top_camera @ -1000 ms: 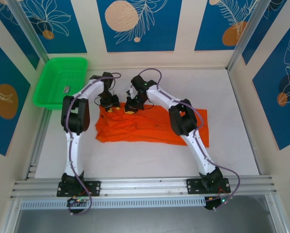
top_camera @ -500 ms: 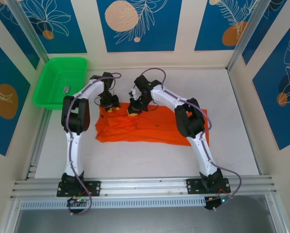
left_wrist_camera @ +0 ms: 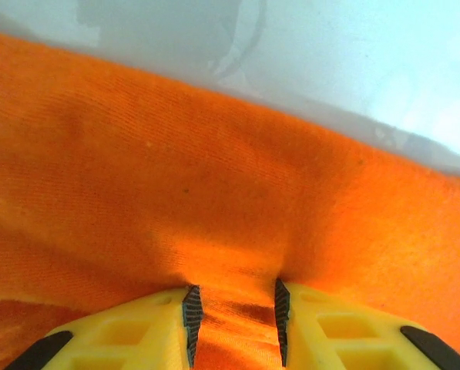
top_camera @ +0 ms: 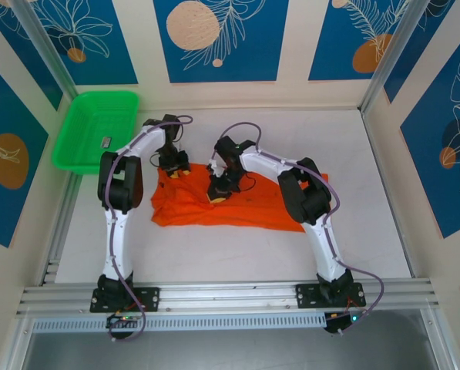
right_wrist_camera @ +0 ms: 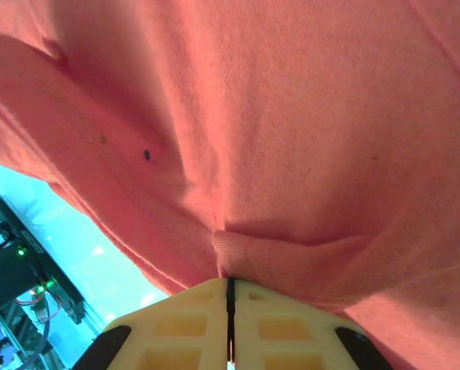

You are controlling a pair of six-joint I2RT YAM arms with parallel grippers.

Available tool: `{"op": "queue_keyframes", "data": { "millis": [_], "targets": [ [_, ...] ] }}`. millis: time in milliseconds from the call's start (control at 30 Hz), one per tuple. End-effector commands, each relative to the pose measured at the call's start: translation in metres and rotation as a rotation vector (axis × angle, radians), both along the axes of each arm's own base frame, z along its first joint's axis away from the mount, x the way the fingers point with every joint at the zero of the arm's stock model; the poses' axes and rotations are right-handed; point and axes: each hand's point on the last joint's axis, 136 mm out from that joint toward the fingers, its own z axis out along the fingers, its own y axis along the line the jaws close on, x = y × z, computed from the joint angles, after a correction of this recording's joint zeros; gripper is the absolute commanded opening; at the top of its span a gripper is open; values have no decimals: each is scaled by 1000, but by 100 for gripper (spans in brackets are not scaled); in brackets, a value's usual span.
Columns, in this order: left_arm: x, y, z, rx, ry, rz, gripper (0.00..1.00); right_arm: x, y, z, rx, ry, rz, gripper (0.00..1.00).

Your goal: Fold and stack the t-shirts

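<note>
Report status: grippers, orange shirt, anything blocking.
Left gripper part open over bright orange cloth t-shirt. Right gripper shut on it. Green plastic tray apart, nothing blocking.

Top view bright, even, sharp; faint soft shadows on tabletop (top_camera: 368, 154) beside t-shirt (top_camera: 253, 212). Left wrist: washed-out glare above t-shirt. Right wrist: t-shirt pinkish, nearest cloth soft.

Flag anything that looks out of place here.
Nothing spilled or damaged. The orange t-shirt lies rumpled and bunched, not flat. One small grey object sits in the green tray; too small to identify.
</note>
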Motion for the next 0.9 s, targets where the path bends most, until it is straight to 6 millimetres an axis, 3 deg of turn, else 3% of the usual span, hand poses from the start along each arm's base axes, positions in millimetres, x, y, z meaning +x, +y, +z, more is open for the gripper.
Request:
{"op": "queue_keyframes", "data": {
  "millis": [0, 167, 333, 567, 633, 700, 867],
  "targets": [
    [-2, 13, -18, 54, 36, -10, 34, -11, -5, 17, 13, -42, 34, 14],
    [1, 12, -16, 48, 27, -10, 34, -11, -17, 19, -2, -71, -1, 28],
    [5, 10, -9, 39, 10, -11, 35, 1, -33, 29, 5, -109, -83, 41],
    [16, 9, 31, 27, -80, 1, 40, 36, -81, 65, 104, -144, -332, 40],
    [18, 8, 45, 25, -114, 4, 41, 50, -93, 73, 130, -135, -402, 34],
    [16, 4, 56, 11, -135, -2, 40, 60, -91, 78, 151, -114, -419, 25],
    [-5, -11, 54, -42, -114, -31, 29, 72, -41, 79, 135, -66, -310, 8]
  ]
}}
